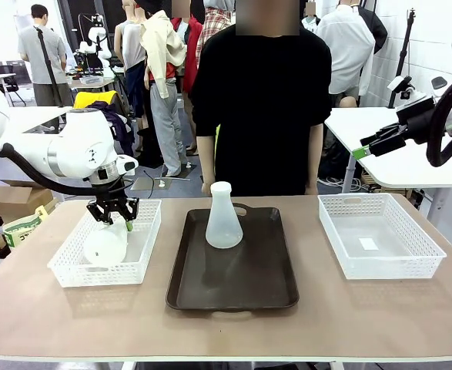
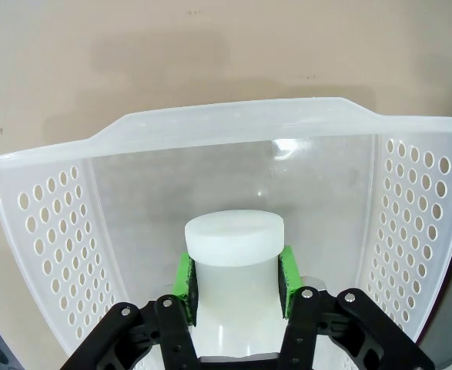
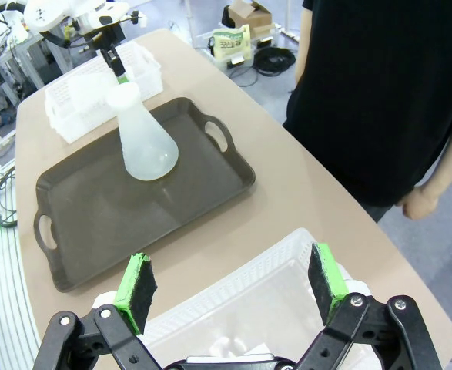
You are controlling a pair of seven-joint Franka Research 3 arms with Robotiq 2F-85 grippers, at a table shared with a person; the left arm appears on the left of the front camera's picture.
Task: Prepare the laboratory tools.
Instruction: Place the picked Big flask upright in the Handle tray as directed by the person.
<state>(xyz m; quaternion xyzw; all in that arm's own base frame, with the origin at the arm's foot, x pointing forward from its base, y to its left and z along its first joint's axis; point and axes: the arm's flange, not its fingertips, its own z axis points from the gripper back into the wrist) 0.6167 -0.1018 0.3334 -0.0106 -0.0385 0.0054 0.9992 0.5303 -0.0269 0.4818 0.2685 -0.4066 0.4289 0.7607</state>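
Observation:
Two translucent white flasks are in view. One flask (image 1: 224,217) (image 3: 142,139) stands upright on the dark brown tray (image 1: 233,289) (image 3: 95,223). The other flask (image 1: 105,243) (image 2: 234,237) is inside the left white basket (image 1: 145,247) (image 2: 233,127). My left gripper (image 1: 113,218) (image 2: 236,279) is shut on its neck just below the capped mouth, green pads on both sides. I cannot tell whether its base rests on the basket floor. My right gripper (image 1: 362,151) (image 3: 233,281) hangs open and empty, high above the table's right side.
A second white mesh basket (image 1: 380,235) (image 3: 241,301) sits at the right with a small label inside. A person in a black shirt (image 1: 260,100) (image 3: 380,92) stands at the far edge behind the tray, hands down. Bare tabletop lies along the near edge.

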